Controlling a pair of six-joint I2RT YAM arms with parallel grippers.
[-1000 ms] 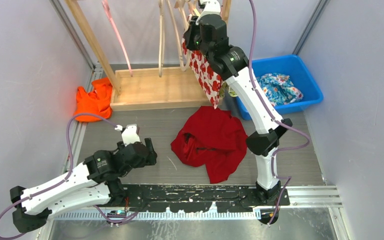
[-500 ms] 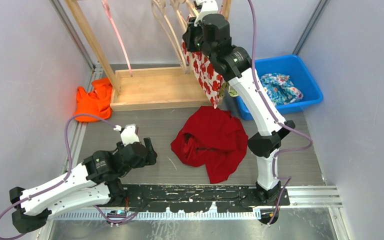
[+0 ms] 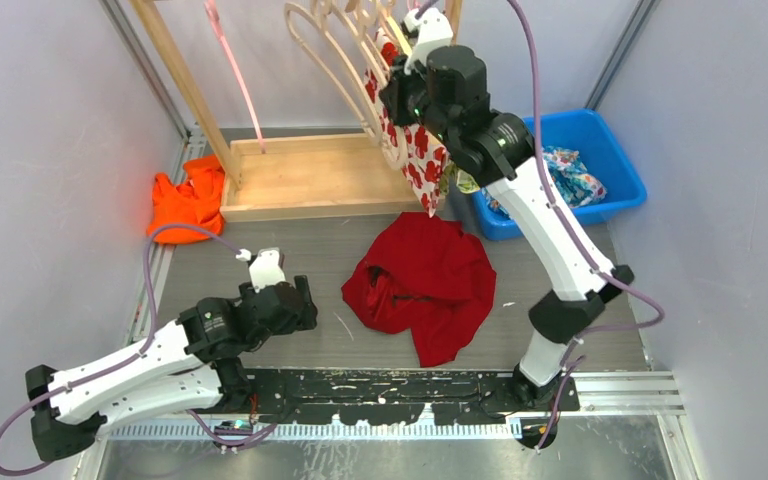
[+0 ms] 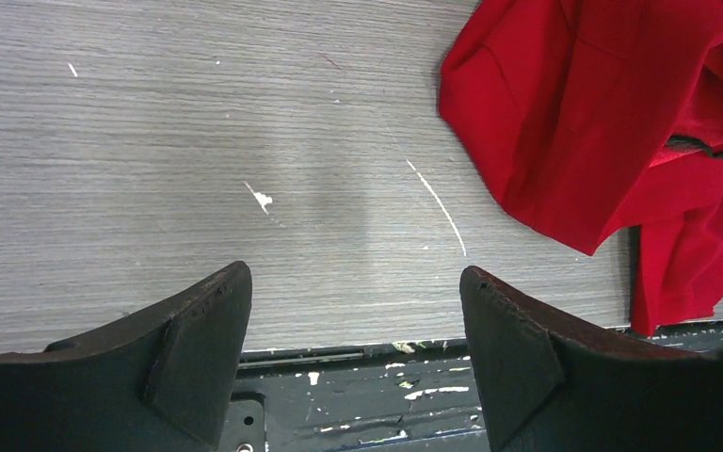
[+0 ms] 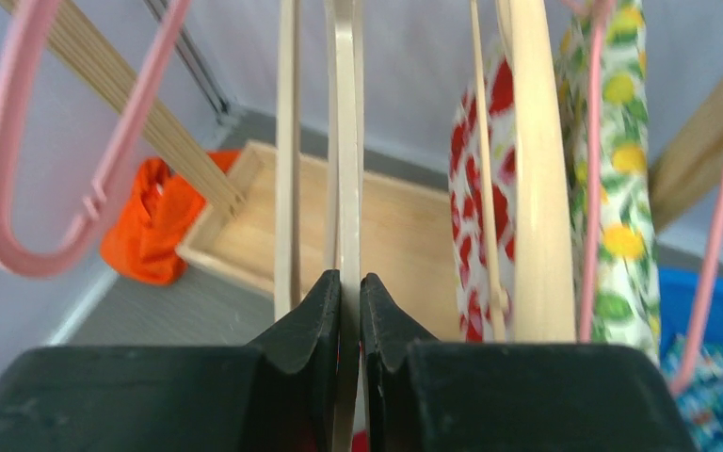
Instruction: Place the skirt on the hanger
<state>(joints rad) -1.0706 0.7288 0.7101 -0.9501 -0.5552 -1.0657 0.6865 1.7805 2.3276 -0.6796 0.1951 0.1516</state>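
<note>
The red skirt (image 3: pixel 420 285) lies crumpled on the grey table in the middle; the left wrist view shows its edge (image 4: pixel 602 113) at the upper right. High at the wooden rack, my right gripper (image 3: pixel 400 92) (image 5: pixel 350 282) is shut on a thin pale wooden hanger (image 5: pixel 346 141), one of several that hang tilted (image 3: pixel 355 70). My left gripper (image 3: pixel 295 298) (image 4: pixel 353 282) hovers low over bare table to the left of the skirt, open, with nothing between its fingers.
A red-and-white flowered garment (image 3: pixel 420 160) (image 5: pixel 475 188) and a lemon-print one (image 5: pixel 612 188) hang on the rack. The rack's wooden base (image 3: pixel 300 175) stands behind. An orange cloth (image 3: pixel 188 200) lies left, a blue bin (image 3: pixel 610 150) with patterned fabric right. A pink hanger (image 5: pixel 19 235) hangs left.
My right arm has drawn back a little with the hanger in its grip, and the wooden hangers now lean out to the left. The left arm has barely shifted.
</note>
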